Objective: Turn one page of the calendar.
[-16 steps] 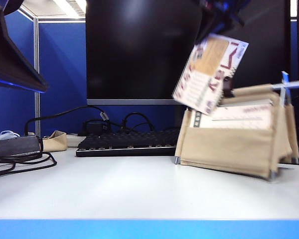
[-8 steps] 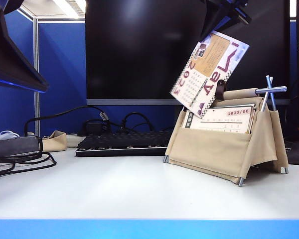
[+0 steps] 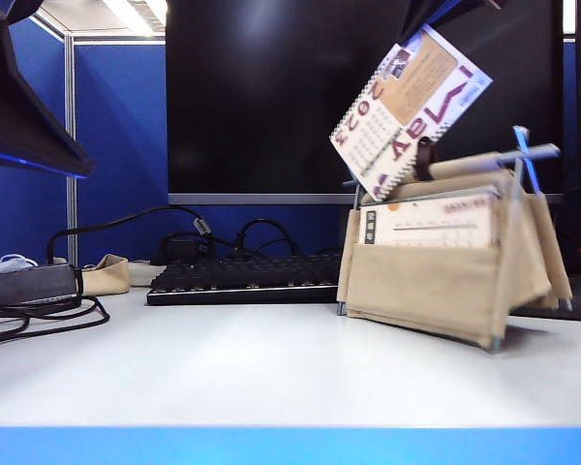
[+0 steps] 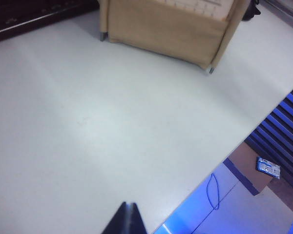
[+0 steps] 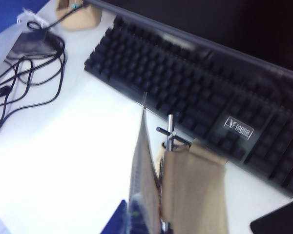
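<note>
1. the page (image 3: 410, 111) stood lifted above the calendar (image 3: 445, 262), long axis tilted up toward the right.
2. right pincer (image 5: 136, 214) was clamped on the page's top.
3. left pincer (image 4: 127, 220) hovered over the counter (image 4: 112, 136), tips together.
4. one calendar, one keyboard (image 3: 242, 279).

Ceiling strip lights (image 3: 136, 14) glow overhead, leaving the counter (image 3: 271, 368) bright and softly shadowed beneath the calendar (image 3: 445, 281). The monitor (image 3: 271, 97) reads near black. Both wrist views are soft (the right one washed out on the counter (image 5: 63, 161), its nearest parts blurred).
</note>
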Available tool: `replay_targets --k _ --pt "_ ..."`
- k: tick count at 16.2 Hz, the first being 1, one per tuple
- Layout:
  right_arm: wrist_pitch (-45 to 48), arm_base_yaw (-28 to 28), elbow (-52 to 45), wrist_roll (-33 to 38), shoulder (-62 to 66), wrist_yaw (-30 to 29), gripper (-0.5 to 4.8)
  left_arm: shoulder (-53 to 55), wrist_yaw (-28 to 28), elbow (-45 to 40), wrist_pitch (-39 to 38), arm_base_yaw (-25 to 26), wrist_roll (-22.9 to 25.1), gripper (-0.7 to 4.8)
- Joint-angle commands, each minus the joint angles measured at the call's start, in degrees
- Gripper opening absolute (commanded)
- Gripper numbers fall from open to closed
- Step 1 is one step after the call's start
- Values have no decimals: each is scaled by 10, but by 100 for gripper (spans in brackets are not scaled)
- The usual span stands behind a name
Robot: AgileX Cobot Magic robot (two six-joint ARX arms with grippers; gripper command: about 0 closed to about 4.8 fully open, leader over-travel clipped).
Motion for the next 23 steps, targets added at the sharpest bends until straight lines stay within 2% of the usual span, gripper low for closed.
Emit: replay_targets --k 1,2,4,7,12,14,15,17,21,23 --pt "82 2 -97 27 -48 -3 -6 -1 -2 1 8 0 4 -5" --pt "147 2 -184 42 -88 -2 -6 -1 -2 1 7 0 4 -5" --pt "241 2 -279 75 -137 -1 -6 -1 -1 1 7 0 4 -5" --pt "384 2 -427 115 -221 42 -6 -1 -1 1 7 0 4 -5" --pt "442 2 -548 119 -289 137 -6 -1 3 1 7 0 4 -5" --pt "499 1 -601 149 -316 156 -6 -1 5 1 3 0 4 -5" --pt "552 0 -641 165 -338 184 -6 -1 5 1 1 0 4 -5" --pt "595 0 -676 177 -356 215 -6 -1 5 1 0 0 4 -5" --pt "604 0 -702 177 -357 260 -6 -1 5 1 0 0 4 -5" --pt "605 0 -720 178 -357 302 -6 -1 5 1 0 0 3 -5"
